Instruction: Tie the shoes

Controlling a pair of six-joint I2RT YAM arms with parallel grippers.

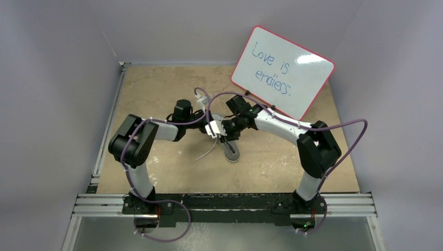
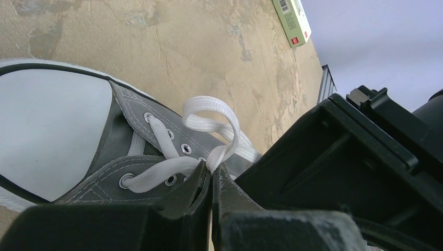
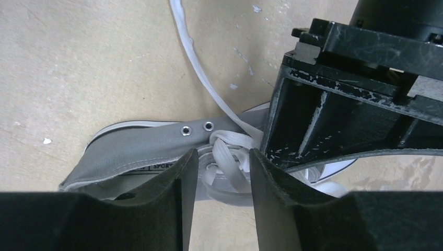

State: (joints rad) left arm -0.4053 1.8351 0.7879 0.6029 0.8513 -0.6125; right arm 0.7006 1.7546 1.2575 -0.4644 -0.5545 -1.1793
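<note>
A small grey canvas sneaker (image 1: 231, 152) with white laces lies in the middle of the table, under both grippers. In the left wrist view its white toe cap (image 2: 47, 136) is at the left. My left gripper (image 2: 211, 168) is shut on a loop of white lace (image 2: 209, 123) above the eyelets. My right gripper (image 3: 222, 157) is open, its fingers either side of the crossed laces (image 3: 230, 159) over the shoe's (image 3: 136, 149) opening. One lace end (image 3: 198, 68) trails away across the table. The two grippers nearly touch above the shoe (image 1: 217, 129).
A whiteboard (image 1: 282, 70) reading "Love is endless." leans at the back right. A loose lace end (image 1: 205, 152) lies left of the shoe. A green box (image 2: 292, 21) lies farther off on the table. A metal rail (image 1: 224, 204) runs along the near edge.
</note>
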